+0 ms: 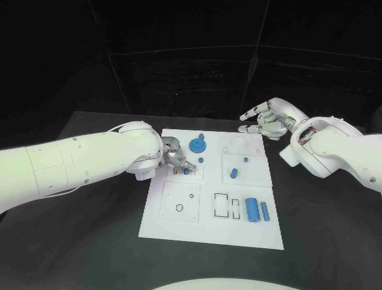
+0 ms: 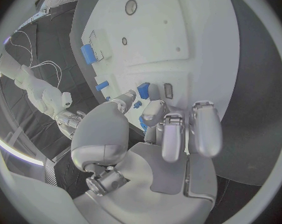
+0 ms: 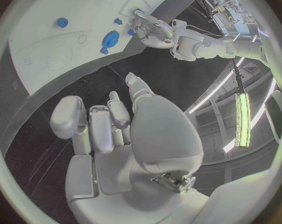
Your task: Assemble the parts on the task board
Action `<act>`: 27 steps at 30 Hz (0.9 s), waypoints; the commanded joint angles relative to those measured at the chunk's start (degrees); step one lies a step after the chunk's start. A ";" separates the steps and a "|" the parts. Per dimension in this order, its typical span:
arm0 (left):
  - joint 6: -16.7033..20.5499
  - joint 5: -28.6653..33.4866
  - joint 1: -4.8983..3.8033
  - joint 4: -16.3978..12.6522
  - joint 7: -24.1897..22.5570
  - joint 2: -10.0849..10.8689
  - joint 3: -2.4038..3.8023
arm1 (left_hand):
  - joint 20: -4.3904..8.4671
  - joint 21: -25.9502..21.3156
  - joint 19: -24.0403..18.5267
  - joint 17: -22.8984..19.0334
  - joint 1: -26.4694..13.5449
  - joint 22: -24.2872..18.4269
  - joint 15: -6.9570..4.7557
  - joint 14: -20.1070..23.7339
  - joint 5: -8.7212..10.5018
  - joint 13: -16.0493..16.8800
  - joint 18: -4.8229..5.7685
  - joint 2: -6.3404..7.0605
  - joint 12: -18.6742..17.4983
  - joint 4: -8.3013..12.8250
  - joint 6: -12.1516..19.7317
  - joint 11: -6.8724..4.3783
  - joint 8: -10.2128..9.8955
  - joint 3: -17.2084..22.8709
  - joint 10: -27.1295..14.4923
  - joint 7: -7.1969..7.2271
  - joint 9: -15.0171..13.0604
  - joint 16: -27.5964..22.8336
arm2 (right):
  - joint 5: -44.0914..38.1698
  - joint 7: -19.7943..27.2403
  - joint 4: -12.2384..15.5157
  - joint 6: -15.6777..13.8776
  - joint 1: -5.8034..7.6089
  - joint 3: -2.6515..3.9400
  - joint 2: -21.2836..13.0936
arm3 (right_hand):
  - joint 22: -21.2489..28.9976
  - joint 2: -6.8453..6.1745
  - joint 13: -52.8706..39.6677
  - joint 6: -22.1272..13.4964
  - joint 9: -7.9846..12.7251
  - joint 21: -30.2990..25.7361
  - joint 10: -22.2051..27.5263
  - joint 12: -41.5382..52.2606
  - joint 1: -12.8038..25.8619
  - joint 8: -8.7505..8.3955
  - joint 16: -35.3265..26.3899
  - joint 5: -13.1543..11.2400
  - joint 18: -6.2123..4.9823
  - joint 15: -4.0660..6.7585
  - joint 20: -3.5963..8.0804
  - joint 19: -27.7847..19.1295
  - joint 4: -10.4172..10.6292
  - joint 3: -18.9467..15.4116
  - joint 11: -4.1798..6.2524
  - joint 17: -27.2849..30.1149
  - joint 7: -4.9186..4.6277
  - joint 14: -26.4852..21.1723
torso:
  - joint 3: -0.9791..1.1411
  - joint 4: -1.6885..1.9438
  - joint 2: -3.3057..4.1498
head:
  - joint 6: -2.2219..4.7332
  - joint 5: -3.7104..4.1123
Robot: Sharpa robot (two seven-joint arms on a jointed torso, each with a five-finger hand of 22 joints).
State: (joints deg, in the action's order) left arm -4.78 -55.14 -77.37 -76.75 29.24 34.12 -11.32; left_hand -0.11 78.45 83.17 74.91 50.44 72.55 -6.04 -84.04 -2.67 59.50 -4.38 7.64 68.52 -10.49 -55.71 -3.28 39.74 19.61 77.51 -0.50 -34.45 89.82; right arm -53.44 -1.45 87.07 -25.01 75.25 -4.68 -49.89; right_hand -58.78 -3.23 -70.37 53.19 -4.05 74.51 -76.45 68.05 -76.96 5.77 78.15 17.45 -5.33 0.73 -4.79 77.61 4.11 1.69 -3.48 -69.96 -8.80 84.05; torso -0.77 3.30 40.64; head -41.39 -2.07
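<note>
The white task board [image 1: 210,226] lies mid-table. My left hand [image 1: 175,159] hangs over the board's left part, thumb and a finger holding nothing, the fingertips [image 2: 137,104] beside a blue block [image 2: 142,90]. A blue gear [image 1: 198,145] stands just beyond it. A large blue cylinder [image 1: 252,209] and a thin blue pin [image 1: 264,211] lie at the near right. My right hand [image 1: 267,122] hovers off the board's far right corner, fingers curled in, holding nothing. The right wrist view shows the gear [image 3: 111,37] and the left hand [image 3: 150,27].
Small blue pieces sit mid-board: a stud [image 1: 200,160], another stud [image 1: 245,160] and an oval piece [image 1: 234,173]. Outlined recesses [image 1: 226,205] mark the board's near half. Black table [image 1: 330,229] surrounds the board on all sides.
</note>
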 commanded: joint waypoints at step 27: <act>-14.76 -0.12 -6.82 8.58 0.39 1.12 5.78 | -1.27 -4.27 -2.14 15.09 8.14 -5.63 1.36 -5.96 -0.04 -8.47 -0.48 -3.21 -6.32 -2.38 4.51 2.21 -4.91 -14.33 -5.07 -2.60 3.47 0.18 | 0.09 0.15 -1.21 0.22 0.12 0.04 0.44 | 0.29 -0.19 0.31 -0.29 0.02 -0.56 -0.26 -0.32 1.34 0.33 -0.33 0.58 -0.52 0.45 -0.03 -0.13 0.64 -0.61 0.06 0.23 0.18 1.97 | -0.06 -0.12 0.17 | 0.69 -0.21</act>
State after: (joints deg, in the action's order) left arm -14.53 -55.14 -84.01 -69.39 29.35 35.79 -5.53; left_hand -1.09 74.35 81.13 74.91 58.20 66.96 -5.09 -84.16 -2.67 51.08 -4.39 4.53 62.33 -12.81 -50.80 -1.22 35.07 5.54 72.57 -2.99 -31.07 89.82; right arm -53.43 -1.48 85.87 -24.98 75.25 -4.68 -49.54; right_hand -58.53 -3.60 -70.14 53.19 -4.04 74.27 -76.45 68.05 -76.14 5.77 78.15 17.81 -5.33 0.73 -4.79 77.61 4.55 1.24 -3.48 -69.78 -8.80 84.05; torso -0.76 3.28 40.68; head -40.76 -2.27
